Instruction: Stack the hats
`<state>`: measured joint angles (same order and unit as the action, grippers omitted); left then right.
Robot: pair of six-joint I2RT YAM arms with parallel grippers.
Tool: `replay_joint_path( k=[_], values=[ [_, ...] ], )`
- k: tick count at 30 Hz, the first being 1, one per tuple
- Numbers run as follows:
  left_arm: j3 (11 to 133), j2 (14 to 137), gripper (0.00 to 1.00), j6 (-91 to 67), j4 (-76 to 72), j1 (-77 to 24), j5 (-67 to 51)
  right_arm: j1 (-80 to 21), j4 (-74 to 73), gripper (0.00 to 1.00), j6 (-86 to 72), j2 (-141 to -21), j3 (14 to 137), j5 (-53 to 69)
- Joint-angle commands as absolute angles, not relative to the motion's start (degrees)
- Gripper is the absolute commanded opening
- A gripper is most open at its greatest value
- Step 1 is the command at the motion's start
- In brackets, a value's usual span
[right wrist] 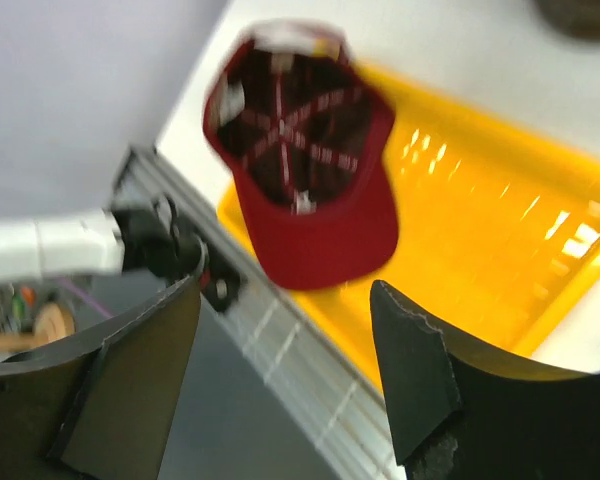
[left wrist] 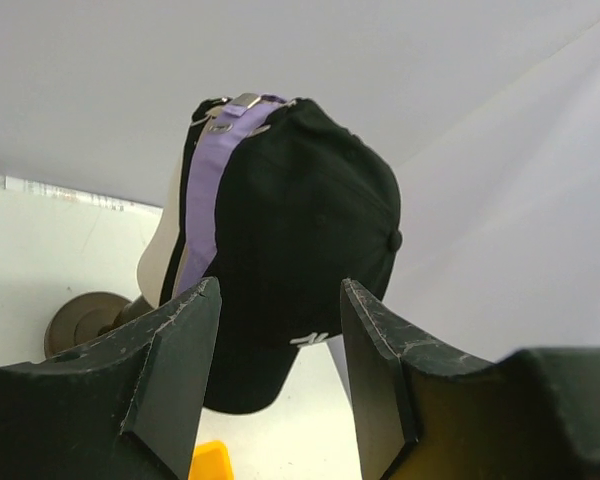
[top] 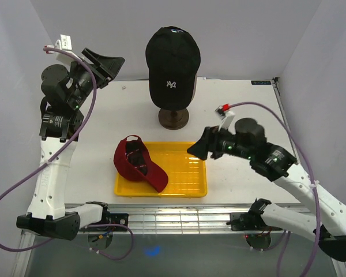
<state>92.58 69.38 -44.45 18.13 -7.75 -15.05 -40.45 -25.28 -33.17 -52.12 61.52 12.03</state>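
Note:
A black hat (top: 173, 60) with a white logo sits on top of the stack on the stand at the back of the table. In the left wrist view the black hat (left wrist: 300, 240) covers a lavender hat (left wrist: 208, 185), of which only a strip shows; a cream surface lies under that. A red hat (top: 139, 164) lies upside down, in the left part of the yellow tray (top: 187, 180). My left gripper (top: 108, 62) hangs open, high and left of the stack, holding nothing. My right gripper (top: 196, 148) is open over the tray, right of the red hat (right wrist: 305, 165).
The stand's round dark base (top: 173, 118) rests behind the tray. White walls close in the table on the left, back and right. The metal rail (right wrist: 280, 330) of the table's near edge runs just below the yellow tray (right wrist: 480, 230).

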Motion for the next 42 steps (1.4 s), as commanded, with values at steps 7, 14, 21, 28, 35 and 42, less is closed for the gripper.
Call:
replay_joint_path(
  k=[7,14,21,28,35,42],
  values=[
    [91.23,64.78,0.62,-43.42,26.63,-7.73,-13.01,-72.14,-30.66,0.73,-34.10,-68.54,67.66,-20.54],
    [92.63,63.90,0.61,-42.80,28.39,-7.73,-12.65,-77.69,-30.85,0.68,-31.73,-81.53,75.05,-22.41],
    [96.23,65.21,0.61,-42.98,29.35,-7.73,-13.01,-79.45,-34.19,0.64,-28.48,-92.98,84.46,-20.40],
    [98.35,66.09,0.62,-43.24,29.71,-7.73,-13.45,-79.54,-37.96,0.63,-25.32,-101.76,90.52,-19.78],
    [98.00,66.18,0.61,-43.07,29.27,-7.65,-13.88,-79.19,-39.99,0.55,-22.85,-106.34,94.04,-19.07],
    [97.56,65.92,0.62,-42.89,29.00,-7.73,-13.80,-78.31,-40.25,0.45,-21.01,-107.14,93.78,-16.62]
  ],
)
